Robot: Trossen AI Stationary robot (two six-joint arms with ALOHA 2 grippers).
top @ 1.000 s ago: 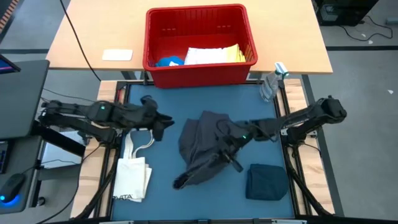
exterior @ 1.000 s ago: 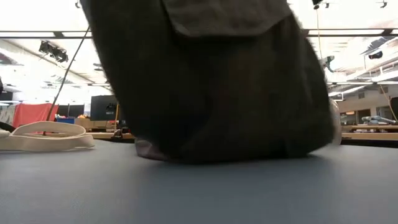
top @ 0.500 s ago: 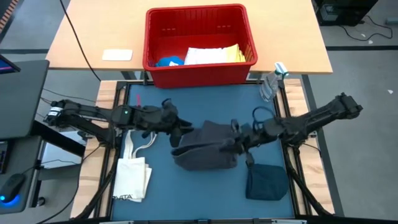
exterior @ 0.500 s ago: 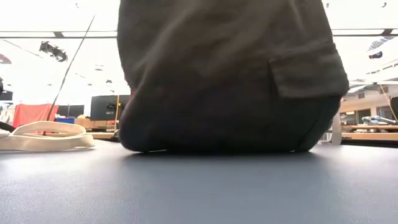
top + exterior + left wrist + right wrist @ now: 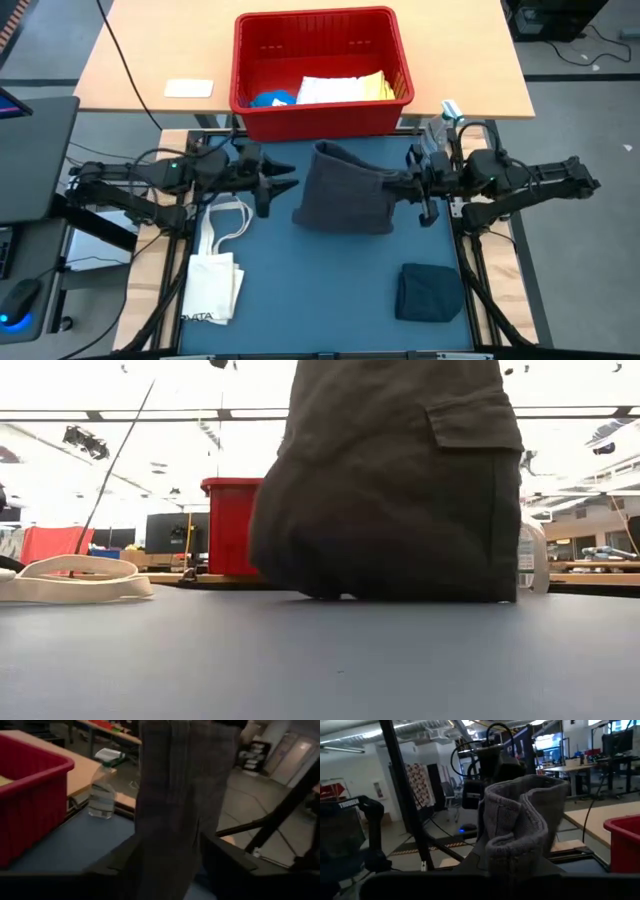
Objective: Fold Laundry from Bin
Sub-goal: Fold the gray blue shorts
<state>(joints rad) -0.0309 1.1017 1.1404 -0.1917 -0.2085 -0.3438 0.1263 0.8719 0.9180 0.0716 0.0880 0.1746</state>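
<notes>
Lifted since a second ago, the dark grey garment [image 5: 345, 188] hangs pinched in the closed right gripper [image 5: 420, 183] alone; the left gripper [image 5: 275, 180], parted and empty, leaves it liable to slip or swing.

Robotics lab or open workshop, probably. Evidence: ceiling strip lights [image 5: 120, 415] over rows of worktables [image 5: 580, 770] behind the blue-topped bench [image 5: 300, 660]; monitors [image 5: 615, 740], office chair, trailing cables, bare concrete floor [image 5: 580, 110] beside bench.
</notes>
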